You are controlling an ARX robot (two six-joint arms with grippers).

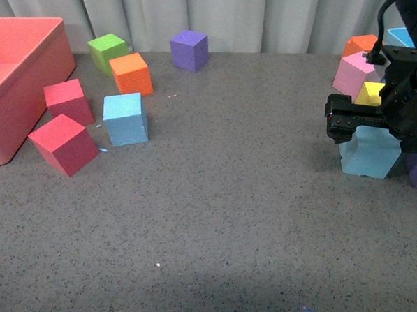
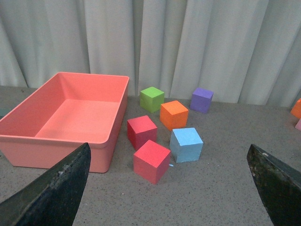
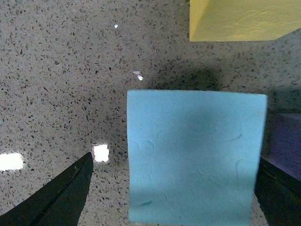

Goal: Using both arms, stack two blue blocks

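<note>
Nearest: left gripper (image 2: 169,148), jaws wide and empty, facing the coral bin (image 2: 66,136); I judge it is waiting its turn. Then right gripper (image 3: 174,162), jaws spread astride a blue block (image 3: 195,155) well apart from the bin, lined up to grasp. Farther: second blue block (image 1: 125,119) near the bin, the likely base.

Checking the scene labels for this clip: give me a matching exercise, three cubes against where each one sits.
Cubes:
1. right blue block
2. left blue block
3. green cube

Places:
a. just behind the orange cube
b. beneath the open right gripper
c. just in front of the orange cube

Pairs: 1-b, 2-c, 3-a
</note>
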